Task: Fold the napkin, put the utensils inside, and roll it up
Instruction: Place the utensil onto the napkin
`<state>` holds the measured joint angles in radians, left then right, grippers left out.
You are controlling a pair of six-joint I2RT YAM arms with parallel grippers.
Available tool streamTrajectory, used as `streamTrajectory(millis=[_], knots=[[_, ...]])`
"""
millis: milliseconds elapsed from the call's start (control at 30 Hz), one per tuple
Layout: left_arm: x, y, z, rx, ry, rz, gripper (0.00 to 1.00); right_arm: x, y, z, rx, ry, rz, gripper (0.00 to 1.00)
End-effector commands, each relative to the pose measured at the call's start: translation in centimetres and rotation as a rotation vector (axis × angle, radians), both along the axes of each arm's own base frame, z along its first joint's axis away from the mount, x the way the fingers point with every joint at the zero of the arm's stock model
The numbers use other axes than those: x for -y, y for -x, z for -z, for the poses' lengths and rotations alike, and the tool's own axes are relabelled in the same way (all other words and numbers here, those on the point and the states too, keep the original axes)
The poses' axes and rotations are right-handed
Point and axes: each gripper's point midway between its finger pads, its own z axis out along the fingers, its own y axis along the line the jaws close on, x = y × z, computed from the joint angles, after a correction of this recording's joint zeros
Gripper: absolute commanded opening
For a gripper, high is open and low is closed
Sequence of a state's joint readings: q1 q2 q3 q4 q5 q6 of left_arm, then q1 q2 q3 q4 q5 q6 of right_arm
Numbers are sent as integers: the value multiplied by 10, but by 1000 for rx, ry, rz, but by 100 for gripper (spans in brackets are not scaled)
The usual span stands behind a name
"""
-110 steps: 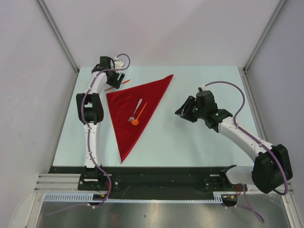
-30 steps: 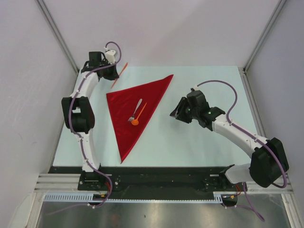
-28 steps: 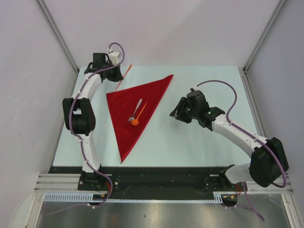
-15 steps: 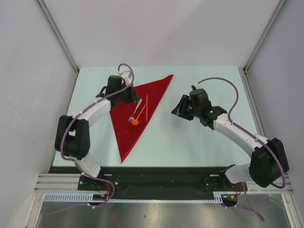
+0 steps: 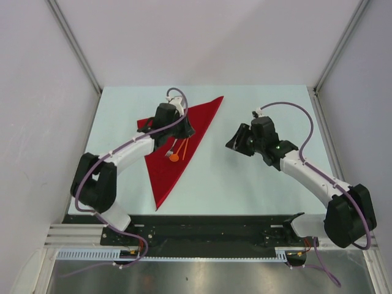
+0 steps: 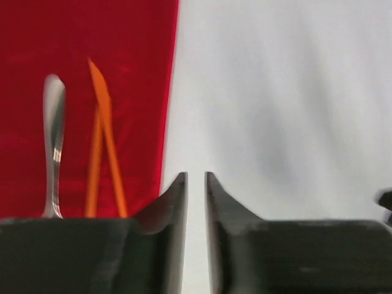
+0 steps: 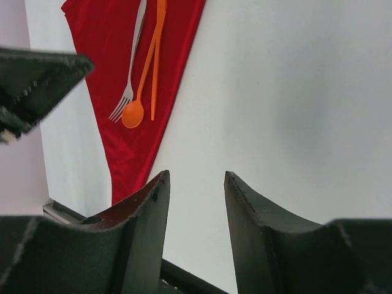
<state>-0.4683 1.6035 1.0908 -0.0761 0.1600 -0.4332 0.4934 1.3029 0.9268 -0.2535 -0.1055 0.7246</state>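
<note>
The red napkin (image 5: 162, 177) lies folded into a triangle on the table. On it rest the silvery fork (image 5: 168, 149), the orange spoon (image 5: 174, 157) and the thin orange knife (image 5: 183, 147), close together. My left gripper (image 5: 185, 130) hovers over the napkin's right edge just beyond them. In the left wrist view, the left gripper (image 6: 196, 177) has a narrow gap between its jaws with nothing in it. The fork (image 6: 54, 122) and knife (image 6: 98, 86) lie to their left. My right gripper (image 5: 236, 142) stands open and empty over bare table, right of the napkin (image 7: 122, 61).
The pale table (image 5: 257, 184) is bounded by grey walls at the back and both sides. A black rail (image 5: 202, 229) runs along the near edge by the arm bases. The left gripper's body (image 7: 30, 86) shows at the left of the right wrist view.
My left arm swung from the back left corner onto the napkin carrying the orange knife. It laid the knife beside the spoon and fork and its jaws began to part. The right arm shifted slightly.
</note>
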Motion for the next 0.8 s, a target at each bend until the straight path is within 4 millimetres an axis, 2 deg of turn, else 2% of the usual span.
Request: streamTrajectory(millis=[0,200,233,467,767], knots=[[-10,-27,11,-8,-180,18,46,8,9,-13,44,-4,3,46],[-2,-22,42,-49,-199,63,54,19,20,-1,21,17,31,47],[-3,-21,51,-65,-209,66,53,21,23,2,10,25,30,47],[-7,-27,78,-79,-274,73,49,26,32,18,-30,43,36,47],[-14,-34,107,-121,-347,60,44,28,37,23,-52,38,42,47]])
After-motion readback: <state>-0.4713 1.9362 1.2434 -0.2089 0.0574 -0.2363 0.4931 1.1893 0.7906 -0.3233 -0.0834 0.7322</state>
